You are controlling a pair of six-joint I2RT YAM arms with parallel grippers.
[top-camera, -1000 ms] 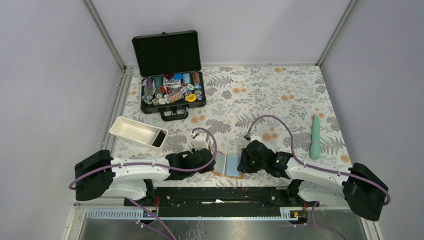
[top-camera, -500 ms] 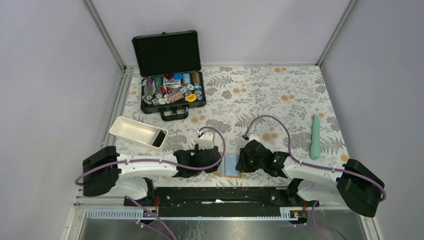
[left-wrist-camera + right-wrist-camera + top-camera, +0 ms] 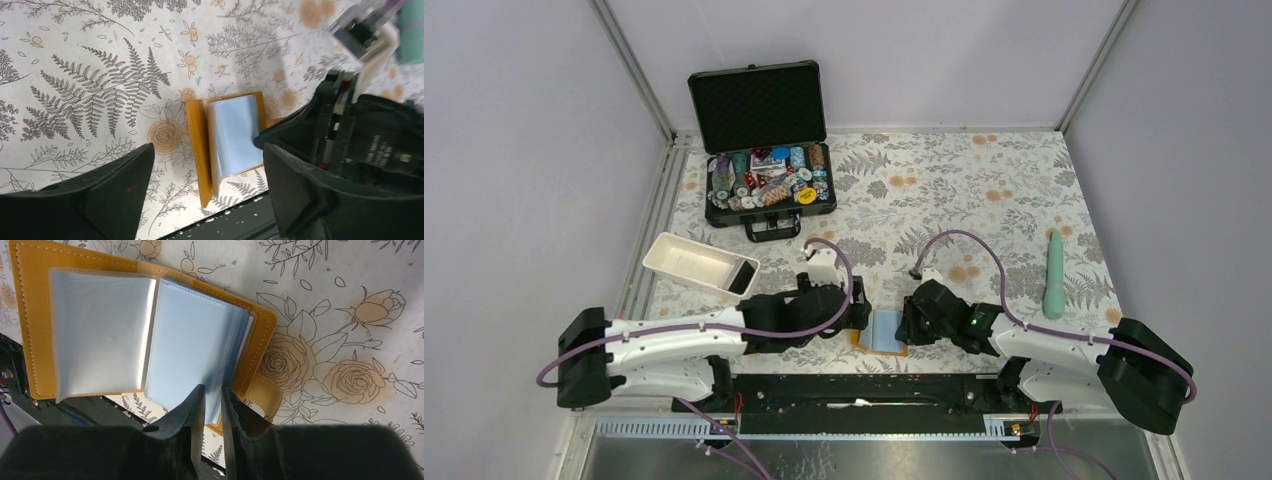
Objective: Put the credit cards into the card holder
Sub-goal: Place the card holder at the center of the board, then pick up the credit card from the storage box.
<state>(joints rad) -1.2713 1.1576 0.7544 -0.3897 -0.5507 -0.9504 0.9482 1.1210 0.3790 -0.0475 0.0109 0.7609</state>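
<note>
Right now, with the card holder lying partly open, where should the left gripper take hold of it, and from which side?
Probably the bare orange cover flap of the card holder, coming from the left arm's side, opposite the right gripper pinching the sleeves. That flap is uncovered and sits under the open left gripper, so pinching its outer edge looks easiest.

The left gripper [image 3: 206, 150] is hanging over the floral tablecloth [image 3: 100, 75] with its two dark fingers [image 3: 117, 185] spread wide. Between them the orange card holder [image 3: 197, 140] is lying partly open, its pale blue sleeves [image 3: 235, 132] facing up. The right gripper [image 3: 270, 136] is reaching in from the right, its tip touching the sleeves' edge.
</note>
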